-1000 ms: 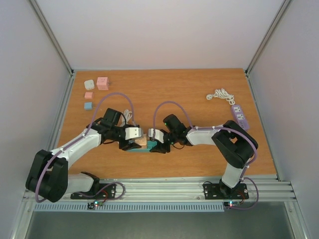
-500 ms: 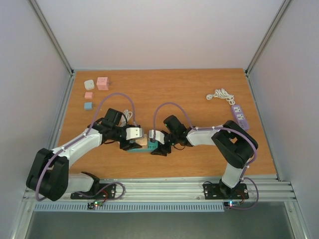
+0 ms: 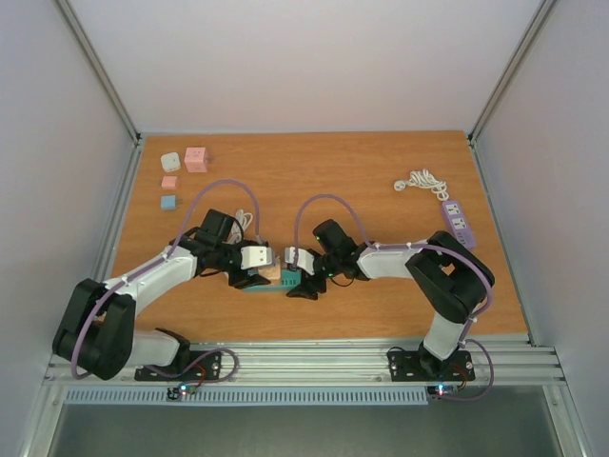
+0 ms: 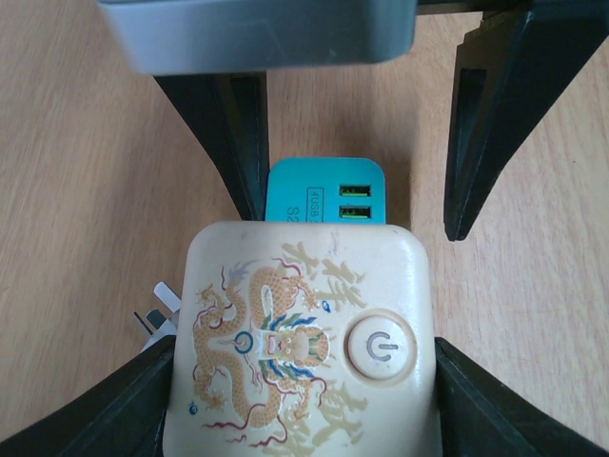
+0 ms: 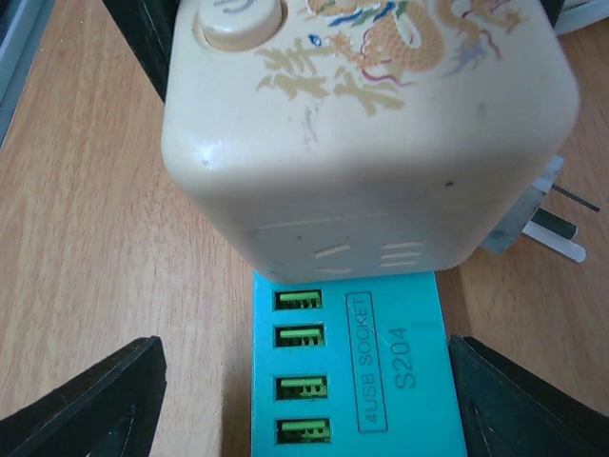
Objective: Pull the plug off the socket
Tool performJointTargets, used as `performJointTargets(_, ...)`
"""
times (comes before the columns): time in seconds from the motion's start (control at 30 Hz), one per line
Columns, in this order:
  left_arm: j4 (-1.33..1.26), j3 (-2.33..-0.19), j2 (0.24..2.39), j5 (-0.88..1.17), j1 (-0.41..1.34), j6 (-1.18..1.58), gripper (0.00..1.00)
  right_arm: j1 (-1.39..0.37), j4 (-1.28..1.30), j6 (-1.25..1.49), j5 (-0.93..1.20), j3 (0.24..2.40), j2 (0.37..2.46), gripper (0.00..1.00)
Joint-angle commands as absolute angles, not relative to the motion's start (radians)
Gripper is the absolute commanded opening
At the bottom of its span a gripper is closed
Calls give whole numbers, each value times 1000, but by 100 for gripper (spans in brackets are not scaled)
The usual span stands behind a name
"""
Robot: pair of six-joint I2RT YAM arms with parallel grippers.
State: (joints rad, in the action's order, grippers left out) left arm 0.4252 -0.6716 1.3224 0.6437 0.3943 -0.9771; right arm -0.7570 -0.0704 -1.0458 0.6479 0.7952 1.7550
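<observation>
Right hand has opened off teal socket.

Two robot arms: left arm and right arm. One cream dragon cube socket with one round button. One teal USB socket touching the cube, with four green USB holes. Up and left of the cube, four small blocks: one white block, one big pink block, one small pink block, one blue block. Far right of the cube, one purple power strip with one white cord.
</observation>
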Motion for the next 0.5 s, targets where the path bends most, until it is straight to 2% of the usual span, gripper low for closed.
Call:
performJointTargets(0.0,357,-631,1341,607,400,-998,34,-774,-149,-1037,734,820,1793,80)
performJointTargets(0.23,361,-641,1343,613,400,-993,34,-798,-203,-1022,729,841,1845,70)
performJointTargets(0.47,361,-687,1295,723,400,-914,33,-803,-221,-1032,679,812,1858,48)
